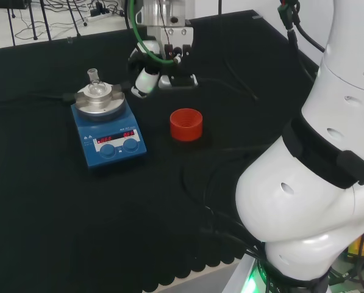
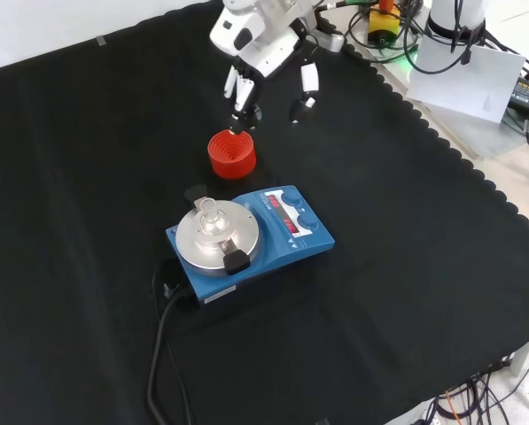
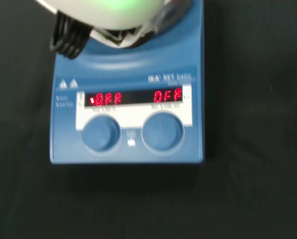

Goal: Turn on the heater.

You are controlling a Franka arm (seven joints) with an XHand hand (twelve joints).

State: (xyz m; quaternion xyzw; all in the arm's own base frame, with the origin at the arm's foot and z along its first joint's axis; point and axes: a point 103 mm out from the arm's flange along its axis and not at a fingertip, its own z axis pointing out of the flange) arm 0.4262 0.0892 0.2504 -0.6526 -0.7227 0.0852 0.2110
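The heater (image 1: 108, 131) is a blue box with a round metal plate, two blue knobs and two red lit displays on its front panel. A small clear glass flask (image 1: 96, 85) stands on the plate. In the front view the heater (image 2: 255, 235) sits mid-cloth, and the hand (image 2: 264, 57) hangs in the air beyond it, above the red ring. Its fingers (image 2: 237, 88) point down, relaxed, and hold nothing. In the head view the hand (image 1: 148, 76) is just right of the flask, apart from it. The wrist view looks straight at the two knobs (image 3: 101, 133) (image 3: 162, 131).
A red ribbed ring (image 1: 186, 124) stands on the cloth right of the heater in the head view, and under the fingers in the front view (image 2: 232, 152). A black cable (image 2: 162, 328) runs from the heater's back toward the cloth's near edge.
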